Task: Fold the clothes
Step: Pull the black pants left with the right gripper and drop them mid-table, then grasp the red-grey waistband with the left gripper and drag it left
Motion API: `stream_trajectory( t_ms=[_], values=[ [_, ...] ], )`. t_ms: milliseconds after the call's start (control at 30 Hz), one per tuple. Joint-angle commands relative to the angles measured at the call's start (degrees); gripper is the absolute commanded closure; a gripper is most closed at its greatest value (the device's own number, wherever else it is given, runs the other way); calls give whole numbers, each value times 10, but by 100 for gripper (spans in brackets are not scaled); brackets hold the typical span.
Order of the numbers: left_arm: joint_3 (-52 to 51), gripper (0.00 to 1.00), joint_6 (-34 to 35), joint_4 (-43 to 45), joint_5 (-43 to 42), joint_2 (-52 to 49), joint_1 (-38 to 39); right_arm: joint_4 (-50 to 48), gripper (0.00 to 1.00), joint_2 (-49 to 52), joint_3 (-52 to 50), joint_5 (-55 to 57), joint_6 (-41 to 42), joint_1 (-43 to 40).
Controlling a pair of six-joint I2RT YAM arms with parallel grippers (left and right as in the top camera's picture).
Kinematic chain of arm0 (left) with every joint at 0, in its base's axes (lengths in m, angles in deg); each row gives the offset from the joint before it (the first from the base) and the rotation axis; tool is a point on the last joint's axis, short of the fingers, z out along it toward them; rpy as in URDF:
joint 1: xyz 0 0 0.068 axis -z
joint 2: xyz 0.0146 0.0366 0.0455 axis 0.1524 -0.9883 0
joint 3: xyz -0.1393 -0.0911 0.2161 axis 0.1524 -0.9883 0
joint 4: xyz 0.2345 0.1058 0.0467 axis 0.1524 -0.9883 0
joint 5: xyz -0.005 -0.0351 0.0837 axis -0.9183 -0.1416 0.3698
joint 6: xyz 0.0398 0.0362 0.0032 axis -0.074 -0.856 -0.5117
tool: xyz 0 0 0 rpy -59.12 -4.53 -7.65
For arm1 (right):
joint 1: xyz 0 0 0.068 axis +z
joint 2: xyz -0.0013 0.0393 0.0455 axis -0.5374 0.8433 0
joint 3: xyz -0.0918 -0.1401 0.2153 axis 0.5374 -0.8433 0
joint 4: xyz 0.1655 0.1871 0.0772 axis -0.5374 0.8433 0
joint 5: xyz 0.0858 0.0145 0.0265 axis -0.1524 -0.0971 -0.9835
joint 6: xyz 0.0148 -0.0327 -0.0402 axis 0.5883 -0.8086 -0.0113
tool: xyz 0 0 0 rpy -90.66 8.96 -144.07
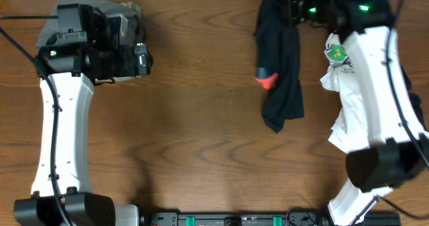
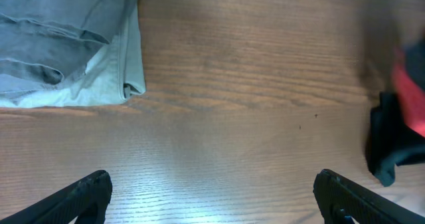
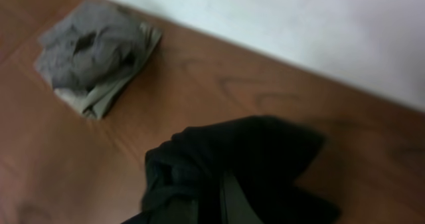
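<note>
Trousers (image 1: 281,68), black, hang bunched in the clamped right gripper (image 1: 287,8) at one o'clock, likely for spreading; left gripper (image 2: 212,187), jaws apart, hovers by folded grey garment (image 2: 66,44).

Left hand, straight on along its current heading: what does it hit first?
Likely bare table: the open left hand aims at wood between the grey garment, off to its left, and the trousers, far right. Depth is unclear.
</note>
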Motion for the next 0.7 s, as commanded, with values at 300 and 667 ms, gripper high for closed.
stream_trajectory(
  t_ms=[300,667],
  values=[
    [-7,2,-24,5,17,-7,-12,-42,99,28,3,-47,-35,102],
    [-9,2,-25,-1,-12,-49,-12,39,1,37,3,73,-32,98]
  ],
)
